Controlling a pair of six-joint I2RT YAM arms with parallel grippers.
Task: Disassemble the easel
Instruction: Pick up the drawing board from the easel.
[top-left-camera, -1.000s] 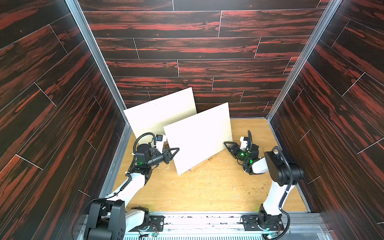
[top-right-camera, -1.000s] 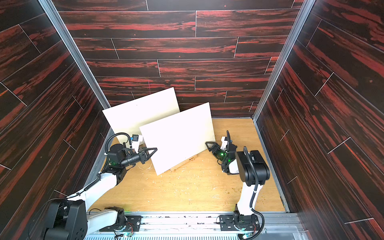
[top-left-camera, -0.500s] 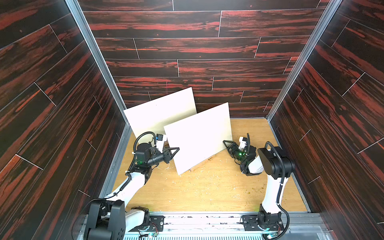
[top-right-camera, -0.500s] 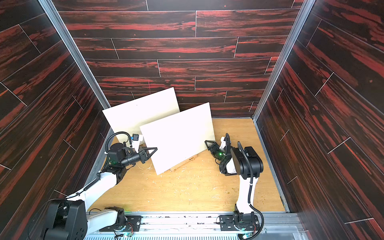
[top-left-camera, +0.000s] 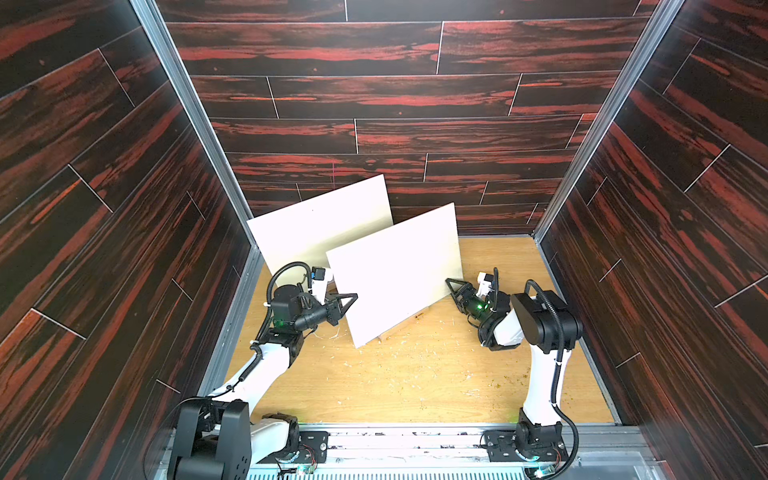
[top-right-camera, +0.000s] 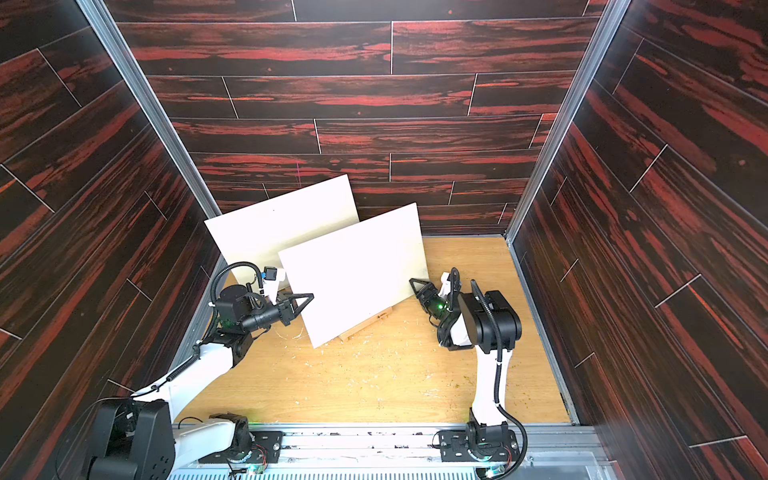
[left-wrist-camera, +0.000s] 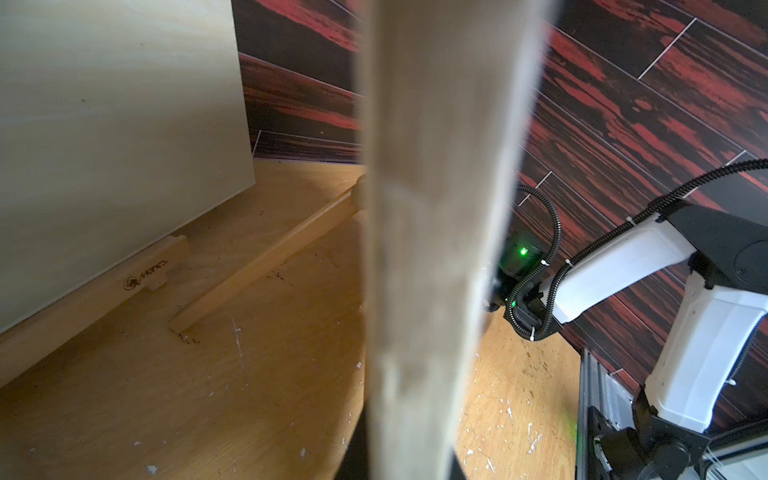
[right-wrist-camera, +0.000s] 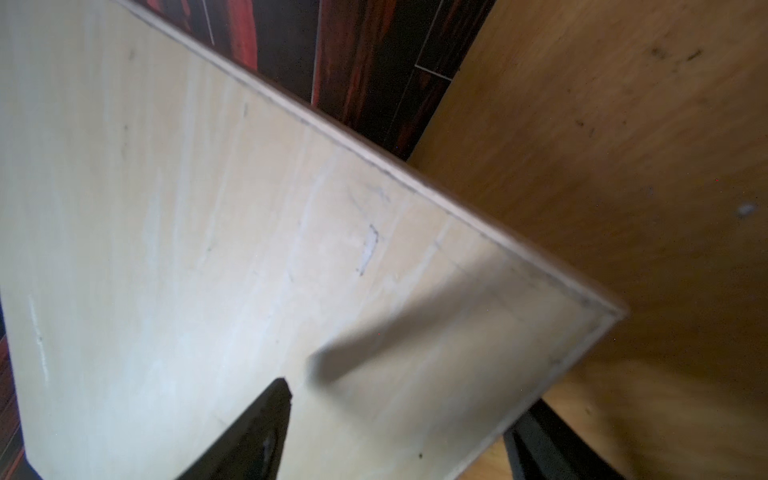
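Observation:
The easel's front pale board stands tilted on the floor in both top views, with a wooden ledge showing under its bottom edge. My left gripper is shut on that board's left edge, which fills the middle of the left wrist view as a blurred strip. My right gripper is open at the board's lower right corner. One finger lies over the face and the other behind the edge.
A second pale board leans at the back left on a logo-marked wooden ledge. A wooden strut lies on the floor between the boards. Dark walls close in on three sides; white flecks litter the wooden floor.
The right arm has swung its elbow inward, and its gripper has slid a little closer onto the board's lower right corner. The left arm and both boards have not moved.

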